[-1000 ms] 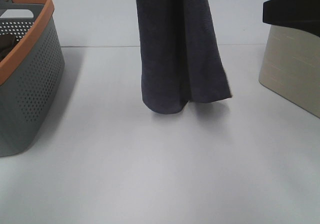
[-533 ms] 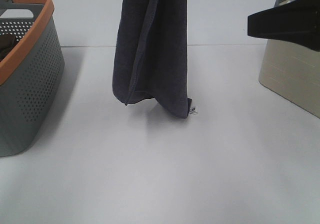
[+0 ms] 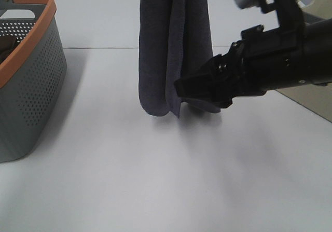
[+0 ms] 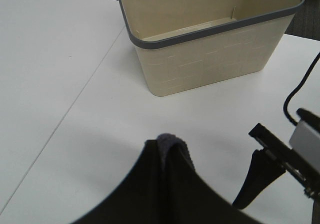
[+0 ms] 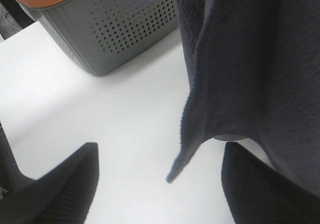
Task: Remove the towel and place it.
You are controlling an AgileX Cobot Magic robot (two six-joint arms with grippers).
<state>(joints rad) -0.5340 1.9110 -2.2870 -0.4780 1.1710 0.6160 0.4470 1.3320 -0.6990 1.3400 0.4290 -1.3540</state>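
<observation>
The dark charcoal towel (image 3: 168,50) hangs straight down from above the frame over the middle of the white table (image 3: 155,180), its lower end just above the surface. My left gripper (image 4: 167,151) is shut on the towel's top fold (image 4: 171,141); the high view does not show this gripper. My right gripper (image 3: 199,93) reaches in from the right and sits at the towel's lower right edge. In the right wrist view the right gripper (image 5: 160,184) is open, and a lower corner of the towel (image 5: 240,58) hangs between its fingers (image 5: 55,184) without touching them.
A grey perforated basket with an orange rim (image 3: 31,81) stands at the left edge and shows in the right wrist view as well (image 5: 125,28). A beige basket with a grey rim (image 4: 210,48) stands at the right, mostly hidden behind my right arm in the high view.
My right arm has swung in from the right to the towel's lower edge. The hanging towel has turned and swayed, first left, then back to the middle.
</observation>
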